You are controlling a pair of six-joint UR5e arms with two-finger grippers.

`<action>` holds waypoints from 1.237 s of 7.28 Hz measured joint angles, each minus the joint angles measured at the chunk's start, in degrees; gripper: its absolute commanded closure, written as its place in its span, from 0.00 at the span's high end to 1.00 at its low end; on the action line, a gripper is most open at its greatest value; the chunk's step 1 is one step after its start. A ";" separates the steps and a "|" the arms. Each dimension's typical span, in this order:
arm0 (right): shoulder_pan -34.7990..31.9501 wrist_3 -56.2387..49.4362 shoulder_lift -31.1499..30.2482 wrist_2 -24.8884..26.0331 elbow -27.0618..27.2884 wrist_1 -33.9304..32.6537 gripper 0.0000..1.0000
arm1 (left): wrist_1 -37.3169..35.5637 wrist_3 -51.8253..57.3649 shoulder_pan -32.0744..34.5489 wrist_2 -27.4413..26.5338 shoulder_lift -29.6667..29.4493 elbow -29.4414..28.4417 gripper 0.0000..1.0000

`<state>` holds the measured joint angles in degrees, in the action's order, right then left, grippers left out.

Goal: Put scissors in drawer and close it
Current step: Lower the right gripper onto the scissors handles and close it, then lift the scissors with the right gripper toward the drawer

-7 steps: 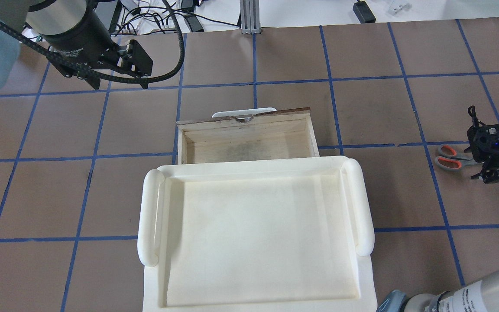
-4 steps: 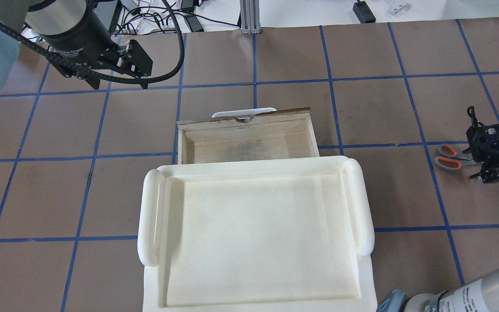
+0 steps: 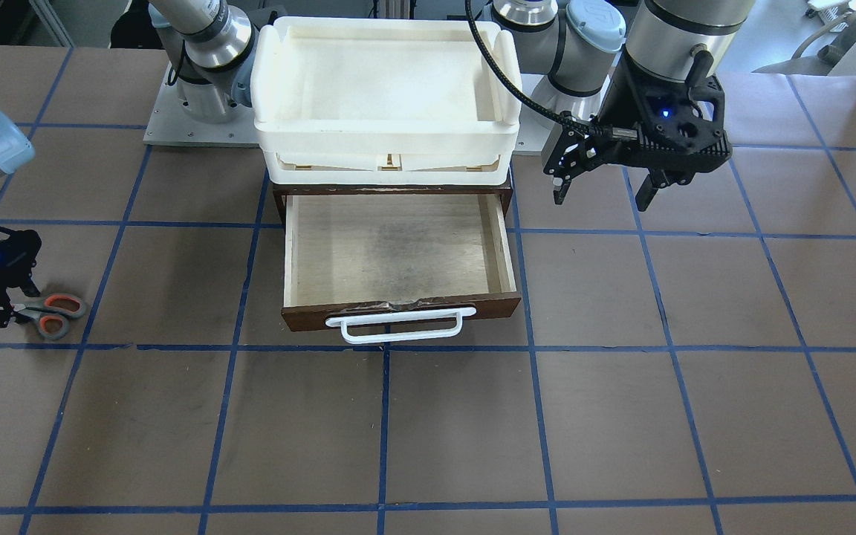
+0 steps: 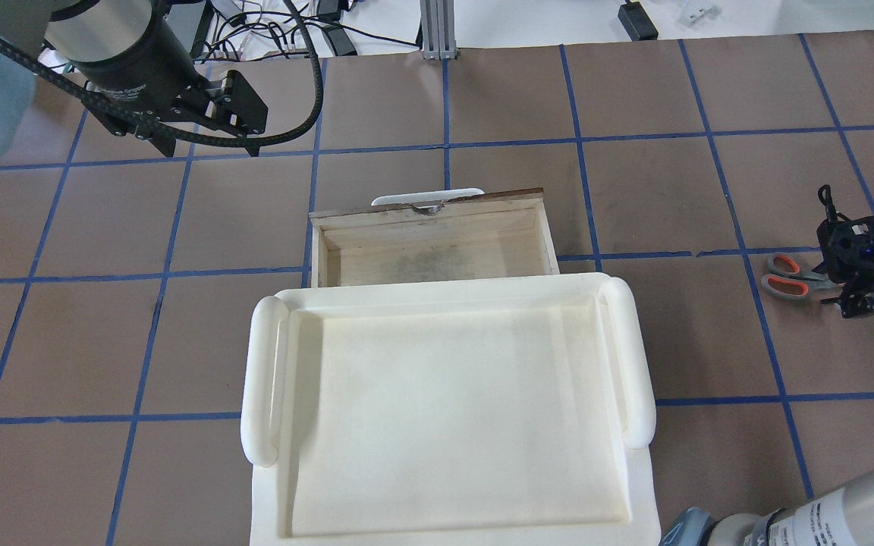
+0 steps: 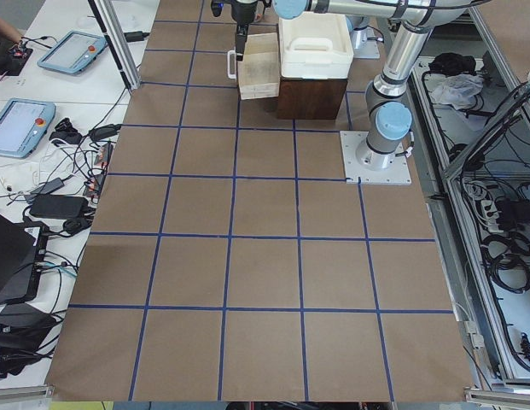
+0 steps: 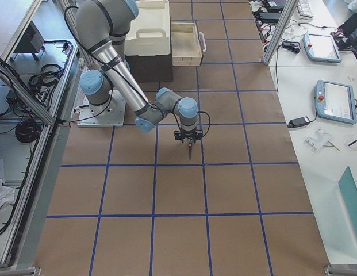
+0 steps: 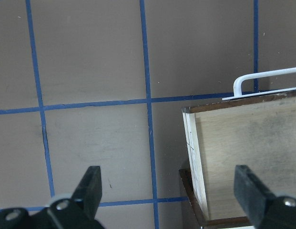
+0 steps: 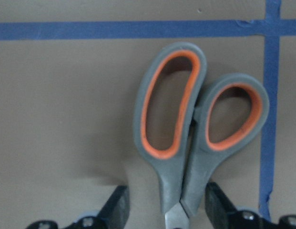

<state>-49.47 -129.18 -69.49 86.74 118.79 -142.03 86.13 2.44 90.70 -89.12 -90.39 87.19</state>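
Note:
The scissors (image 4: 788,274), grey handles with orange-red inner loops, lie flat on the table at the far right in the top view, at the far left in the front-facing view (image 3: 55,313). My right gripper (image 4: 852,279) points down over their blade end. In the right wrist view its fingers (image 8: 118,209) stand on either side of the scissors (image 8: 186,124) just below the handles, still open, with a gap on one side. The drawer (image 4: 429,209) is pulled out and empty, its white handle (image 3: 398,327) facing away from me. My left gripper (image 4: 202,121) is open and empty, hovering off the drawer's (image 7: 243,157) front left corner.
A white plastic tray (image 4: 262,379) sits on the dark cabinet above the drawer, seen also in the front-facing view (image 3: 272,74). The brown table carries a grid of blue tape lines. Cables and tablets lie beyond the far table edge.
My right gripper has sunk a little over the scissors and its fingers have drawn slightly closer together. The left arm, scissors and drawer have not moved.

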 measured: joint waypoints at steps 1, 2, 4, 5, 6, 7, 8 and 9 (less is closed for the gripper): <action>-0.01 0.06 -0.01 0.03 -0.09 0.01 0.41 | 0.00 0.02 0.00 0.00 0.02 0.00 1.00; -0.01 0.14 -0.06 0.07 -0.17 -0.02 0.41 | 0.00 0.02 0.00 0.00 0.04 0.00 1.00; -0.03 0.25 -0.26 0.15 -0.22 -0.16 0.37 | 0.00 0.02 0.00 0.00 0.03 0.00 1.00; -0.10 0.27 -0.41 0.16 -0.25 -0.24 0.28 | 0.00 0.01 0.00 0.00 0.05 0.00 1.00; -0.17 0.18 -0.46 0.10 -0.56 -0.23 0.26 | -0.02 -0.01 -0.01 0.00 0.05 0.00 1.00; -0.33 0.02 -0.41 0.05 -1.38 0.02 0.23 | -0.04 -0.01 -0.03 0.00 0.05 0.00 1.00; -0.57 -0.06 -0.33 0.04 -2.22 0.31 0.18 | -0.02 -0.02 -0.04 0.00 0.05 0.00 1.00; -0.73 -0.09 -0.37 0.07 -2.62 0.45 0.11 | -0.02 0.00 -0.06 0.00 0.04 0.00 1.00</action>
<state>-50.21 -129.27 -69.86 86.81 116.17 -141.58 86.11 2.44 90.64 -89.12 -90.35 87.19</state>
